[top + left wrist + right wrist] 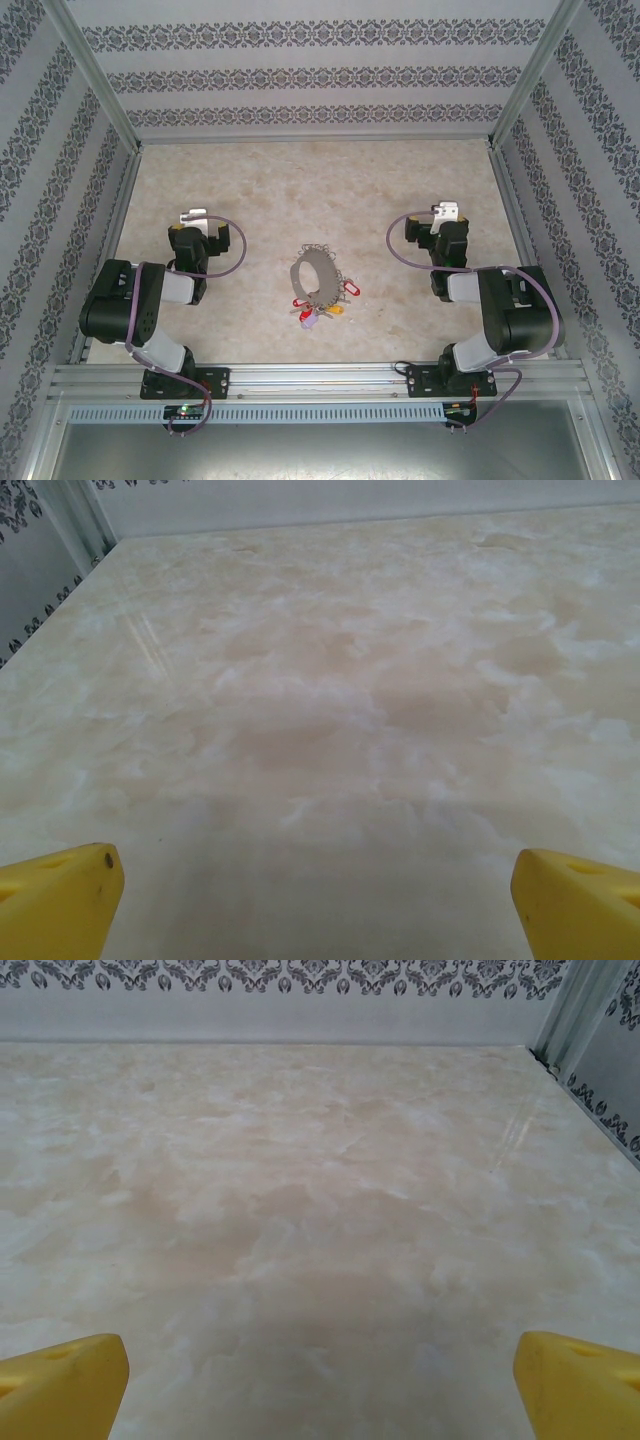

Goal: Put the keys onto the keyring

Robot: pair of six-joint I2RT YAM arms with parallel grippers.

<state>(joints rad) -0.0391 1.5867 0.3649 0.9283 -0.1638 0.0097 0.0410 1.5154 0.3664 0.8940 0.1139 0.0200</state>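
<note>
Keyring (314, 273) btwn L pincer (318, 900) & R pincer (320, 1380); both agape.

Surface (400, 190) was marbled cream and beige, walls (320, 60) were white with bands of black damask, keyring (302, 272) was silver with red, pink and yellow tags (322, 310), arms (125, 300) were black and grey, left hand (318, 910) and right hand (320, 1390) had yellow fingers (60, 905).

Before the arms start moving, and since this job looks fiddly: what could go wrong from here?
The keyring lies flat on the table as a broad band, so the wide-open left tool or right tool may skid over it instead of gripping. The tags bunch tightly at its near edge; reaching for the red tag there could drag neighbours along.
</note>
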